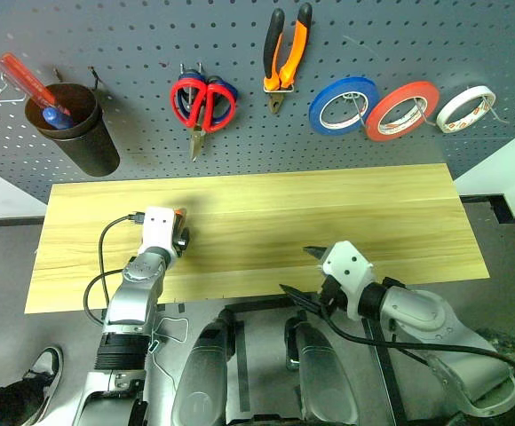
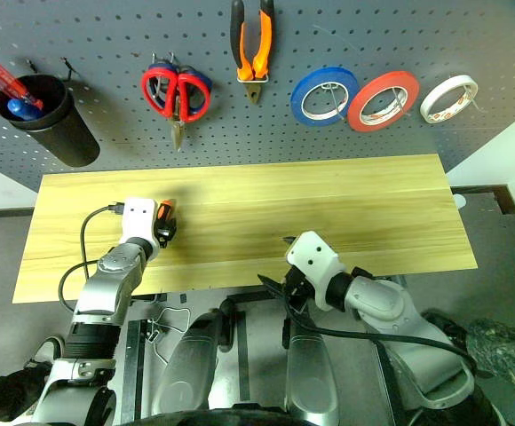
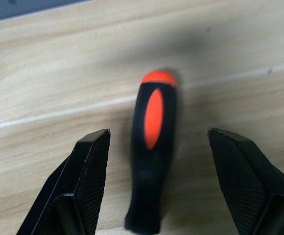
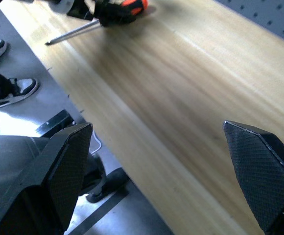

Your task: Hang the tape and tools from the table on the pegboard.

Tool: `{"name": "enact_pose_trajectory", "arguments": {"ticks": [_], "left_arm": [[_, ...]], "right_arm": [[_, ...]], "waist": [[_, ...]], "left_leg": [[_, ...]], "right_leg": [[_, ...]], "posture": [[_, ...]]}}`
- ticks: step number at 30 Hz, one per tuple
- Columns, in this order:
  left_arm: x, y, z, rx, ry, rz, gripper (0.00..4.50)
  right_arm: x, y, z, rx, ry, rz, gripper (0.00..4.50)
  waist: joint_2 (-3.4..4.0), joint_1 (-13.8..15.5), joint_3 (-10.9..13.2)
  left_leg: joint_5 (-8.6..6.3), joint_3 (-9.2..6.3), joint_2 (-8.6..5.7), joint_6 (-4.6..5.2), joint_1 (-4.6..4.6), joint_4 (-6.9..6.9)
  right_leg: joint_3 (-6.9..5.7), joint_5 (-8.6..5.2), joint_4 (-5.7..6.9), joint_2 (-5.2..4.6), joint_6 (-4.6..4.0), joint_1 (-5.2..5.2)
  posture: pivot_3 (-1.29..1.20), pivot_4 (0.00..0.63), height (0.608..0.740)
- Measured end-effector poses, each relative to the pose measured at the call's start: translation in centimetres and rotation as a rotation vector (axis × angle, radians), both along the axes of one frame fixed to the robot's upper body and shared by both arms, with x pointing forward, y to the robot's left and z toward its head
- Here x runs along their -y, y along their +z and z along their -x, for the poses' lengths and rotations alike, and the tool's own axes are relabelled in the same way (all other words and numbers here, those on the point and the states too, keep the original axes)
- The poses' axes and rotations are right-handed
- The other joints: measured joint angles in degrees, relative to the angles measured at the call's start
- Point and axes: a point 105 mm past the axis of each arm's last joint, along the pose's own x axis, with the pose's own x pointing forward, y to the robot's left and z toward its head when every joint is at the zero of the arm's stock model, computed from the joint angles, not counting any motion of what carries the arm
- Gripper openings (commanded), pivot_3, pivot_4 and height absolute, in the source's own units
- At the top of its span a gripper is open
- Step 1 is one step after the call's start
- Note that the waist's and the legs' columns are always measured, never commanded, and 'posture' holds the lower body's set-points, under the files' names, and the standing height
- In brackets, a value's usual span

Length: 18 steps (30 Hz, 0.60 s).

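A small screwdriver (image 3: 154, 147) with a black-and-orange handle lies on the light wood table (image 1: 328, 204) near its left end. My left gripper (image 3: 157, 132) is open just above it, one finger on each side of the handle and neither touching. My right gripper (image 1: 297, 271) stands open and empty over the table's front edge. On the dark grey pegboard (image 1: 133, 44) hang red-handled scissors (image 1: 202, 105), orange-and-black pliers (image 1: 286, 53) and the small white tape (image 1: 466, 108) at the far right.
A blue roll (image 1: 344, 105) and a red-orange roll (image 1: 402, 110) hang beside the white tape. A black cup (image 1: 75, 129) at the board's left holds a red-handled screwdriver (image 1: 27, 80). A person's shoe (image 1: 40, 364) is on the floor at the left.
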Motion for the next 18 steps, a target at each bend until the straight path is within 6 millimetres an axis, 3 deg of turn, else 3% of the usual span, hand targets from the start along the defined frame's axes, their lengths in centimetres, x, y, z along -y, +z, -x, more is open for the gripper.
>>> {"name": "enact_pose_trajectory", "arguments": {"ticks": [6, 7, 10, 16, 18], "left_arm": [[0.5, 0.2, -0.5, -0.009, -0.012, -0.005, 3.33], [0.5, 0.2, -0.5, -0.009, -0.014, -0.006, 3.33], [0.6, 0.2, -0.5, -0.009, -0.016, -0.006, 2.78], [1.0, 0.1, -0.5, -0.021, -0.019, -0.009, 0.96], [1.0, 0.2, -0.6, -0.020, -0.019, -0.010, 0.96]], "right_arm": [[-0.2, 6.1, 0.2, 0.155, 0.053, -0.196, 4.50], [-0.2, 6.3, 0.2, 0.157, 0.054, -0.201, 4.50], [0.0, 5.9, 0.3, 0.131, 0.051, -0.196, 4.50], [-0.1, 5.0, 0.6, 0.089, 0.047, -0.199, 4.50], [-0.3, 4.3, 0.9, 0.059, 0.056, -0.198, 4.50]], "waist": [[0.00, 0.05, 0.00], [0.00, 0.07, 0.00], [0.00, 0.03, 0.00], [0.01, -0.01, 0.00], [0.01, 0.02, 0.00]], "left_leg": [[0.00, -0.01, 0.01, 0.00, 0.01, -0.04], [-0.01, -0.01, 0.01, 0.00, 0.01, -0.07], [0.00, -0.01, 0.01, 0.01, 0.01, -0.14], [0.00, -0.01, 0.01, 0.01, 0.01, -0.14], [0.00, -0.01, 0.02, 0.01, 0.01, -0.14]], "right_leg": [[0.03, 0.00, -0.08, -0.02, 0.00, 0.04], [0.04, 0.00, -0.13, -0.03, 0.00, 0.04], [0.05, 0.00, -0.17, -0.04, -0.01, 0.03], [0.05, 0.01, -0.17, -0.05, -0.01, 0.03], [0.06, 0.00, -0.18, -0.05, -0.02, 0.03]], "posture": [[-0.04, 0.381, 0.714], [-0.04, 0.381, 0.714], [-0.04, 0.379, 0.714], [-0.04, 0.380, 0.714], [-0.03, 0.379, 0.714]]}}
